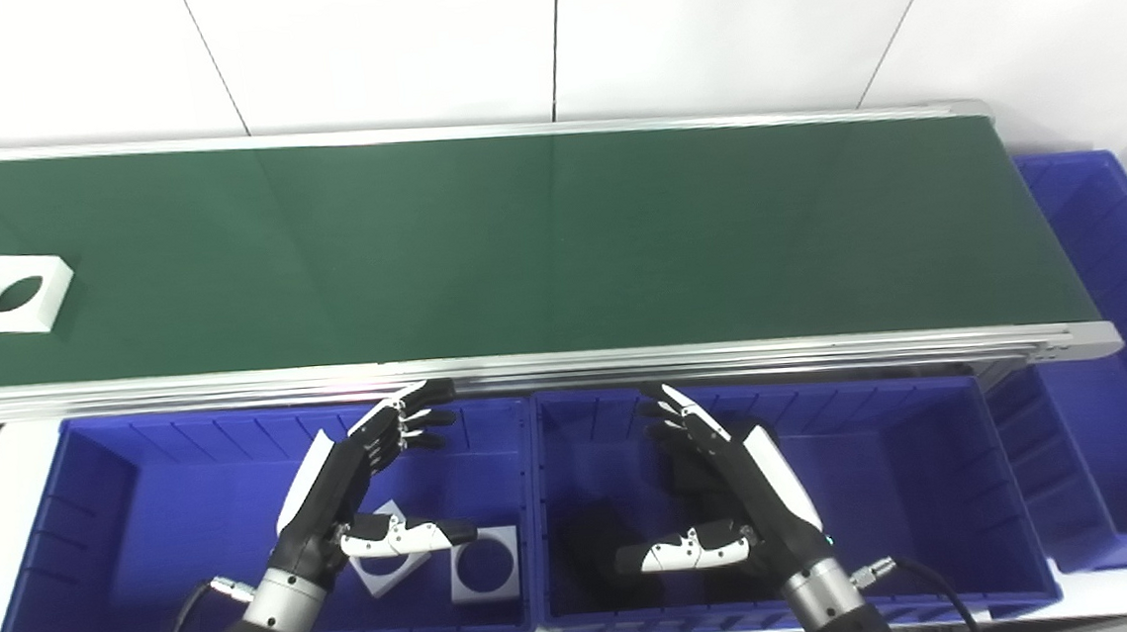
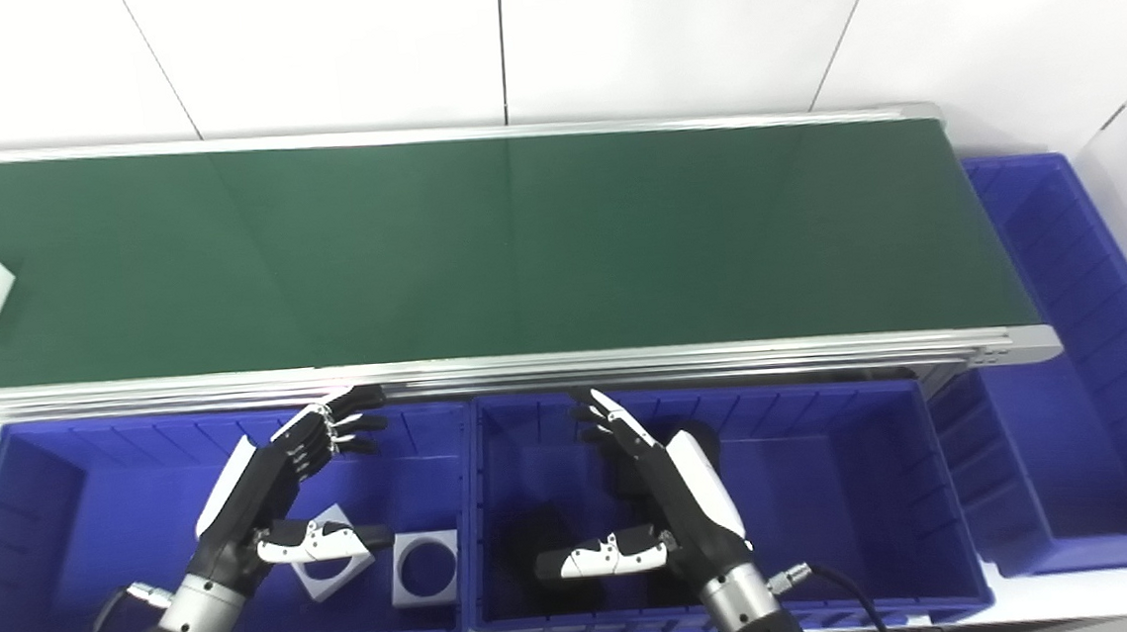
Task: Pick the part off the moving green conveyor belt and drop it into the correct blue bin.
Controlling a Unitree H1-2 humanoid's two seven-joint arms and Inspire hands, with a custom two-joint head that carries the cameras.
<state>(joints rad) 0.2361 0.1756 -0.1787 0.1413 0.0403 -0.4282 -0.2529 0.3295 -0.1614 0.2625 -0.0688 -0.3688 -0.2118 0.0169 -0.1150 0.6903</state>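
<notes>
At far left end of green conveyor belt (image 1: 558,237): white part (image 1: 16,293) with round hole, whole in left eye view, cut by frame edge in right eye view. Left hand (image 1: 366,469) over left blue bin (image 1: 94,547), fingers spread, empty. Right hand (image 1: 724,483) over middle blue bin (image 1: 933,488), likewise spread, empty. Two white parts (image 1: 484,563) on left bin floor.

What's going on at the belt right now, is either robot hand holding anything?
Neither. The left robot hand and right robot hand both hover open over the two blue bins in front of the green conveyor belt. A white square part with a round hole lies on the belt at its far left end, out by itself. The left bin already holds two similar white parts; the right bin shows no white parts.
</notes>
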